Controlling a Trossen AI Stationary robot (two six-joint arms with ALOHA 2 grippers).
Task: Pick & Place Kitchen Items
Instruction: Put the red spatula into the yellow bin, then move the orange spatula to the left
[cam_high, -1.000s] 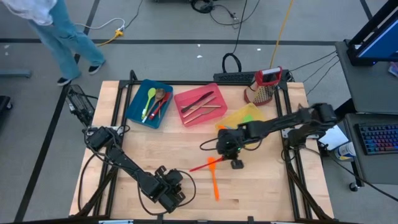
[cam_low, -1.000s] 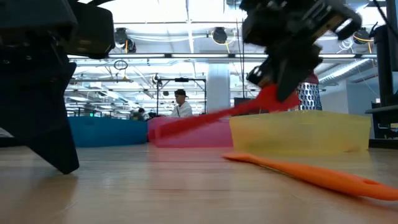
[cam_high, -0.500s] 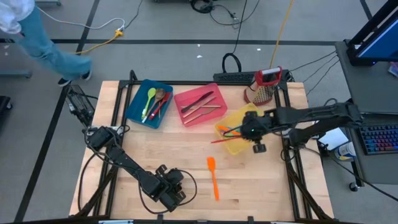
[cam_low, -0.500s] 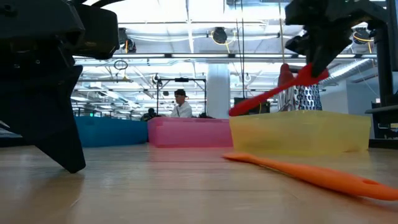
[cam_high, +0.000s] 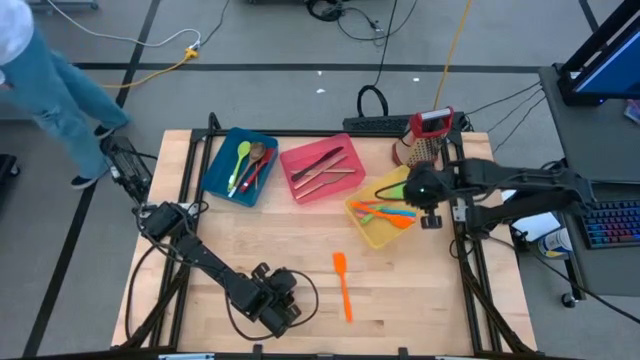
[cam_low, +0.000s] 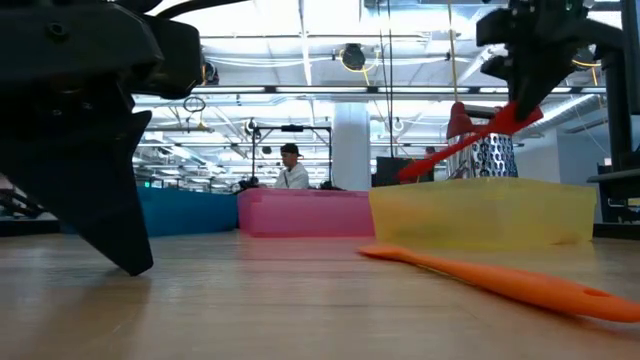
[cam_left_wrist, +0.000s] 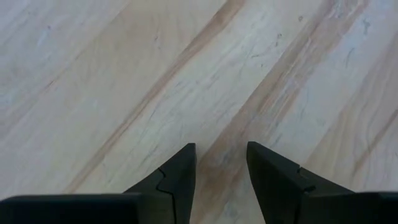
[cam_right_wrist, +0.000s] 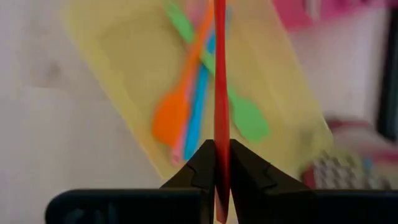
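Note:
My right gripper (cam_low: 518, 112) hangs above the yellow bin (cam_high: 372, 232), shut on a red utensil (cam_low: 450, 152) that slants down toward the bin. Orange, blue and green spatulas (cam_right_wrist: 186, 106) lie flat inside that bin. An orange spatula (cam_high: 343, 285) lies flat on the table in front of the bin. My left gripper (cam_left_wrist: 221, 152) is open over bare wood near the table's front edge (cam_high: 275, 310), with nothing between its fingers. My right gripper pinches the red utensil's slim handle (cam_right_wrist: 219, 134) between its two fingers, near the handle's upper end. The fingers (cam_right_wrist: 200, 163) come from above, slanting down. The utensil is lifted clear of the table and tilted, its lower end (cam_low: 405, 176) just over the bin's rim.
A blue bin (cam_high: 215, 170) and a pink bin (cam_high: 300, 190) with utensils stand along the far edge. A red-topped metal grater (cam_high: 425, 135) stands at the far right corner. A person walks on the floor beyond the far left corner. Bare wood lies between the arms.
My right gripper has carried the red utensil up and toward the table's right and far side, from above the orange spatula to over the yellow bin, tipping more steeply downward. The utensil stays tilted in the hold. The person has walked left.

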